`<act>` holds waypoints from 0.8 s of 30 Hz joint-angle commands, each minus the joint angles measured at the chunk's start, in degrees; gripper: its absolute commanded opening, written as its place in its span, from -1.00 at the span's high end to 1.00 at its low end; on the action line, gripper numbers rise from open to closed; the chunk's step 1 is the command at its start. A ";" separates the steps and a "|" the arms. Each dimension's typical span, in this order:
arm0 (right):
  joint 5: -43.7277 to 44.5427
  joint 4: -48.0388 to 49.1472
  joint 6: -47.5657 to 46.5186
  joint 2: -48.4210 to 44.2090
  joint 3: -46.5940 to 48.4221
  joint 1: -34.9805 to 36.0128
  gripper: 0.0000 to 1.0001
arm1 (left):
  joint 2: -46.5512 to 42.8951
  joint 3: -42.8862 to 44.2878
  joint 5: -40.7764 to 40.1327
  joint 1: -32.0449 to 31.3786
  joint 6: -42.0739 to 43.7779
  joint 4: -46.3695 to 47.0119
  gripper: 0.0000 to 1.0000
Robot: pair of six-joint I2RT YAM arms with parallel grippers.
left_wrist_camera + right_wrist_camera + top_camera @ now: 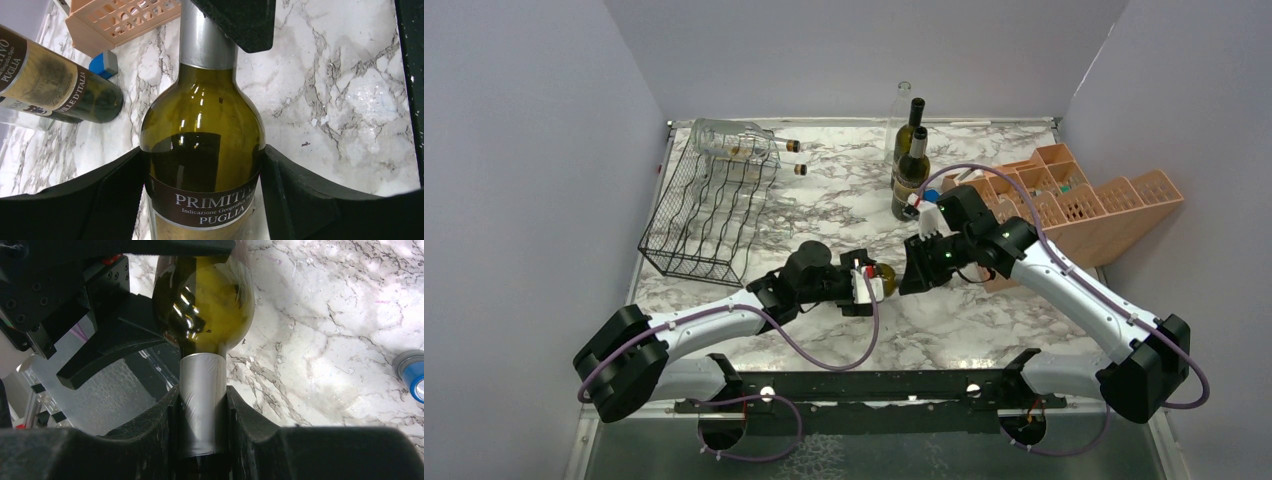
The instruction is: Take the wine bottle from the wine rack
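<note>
Olive-green glass wine bottle point(200, 150), judged heavy, slick and breakable, is held well right of black wire-mesh wine rack point(709, 210), foil neck clenched by right gripper point(202, 395), labelled body, the surer hold, clasped by left gripper point(202, 167).

standing bottles point(911, 172), crate point(1092, 205) close behind, tabletop point(829, 212) open left

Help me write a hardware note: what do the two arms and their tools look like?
Both the left arm and right arm have white links, black joints and a looping purple cable. A green light glows near the right wrist. The left tool and right tool have broad matte-black fingers.
</note>
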 commanded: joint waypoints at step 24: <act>23.92 33.87 22.17 -11.43 -11.17 0.23 -0.65 | -2.87 -2.33 -13.46 -0.36 -22.19 15.70 -0.08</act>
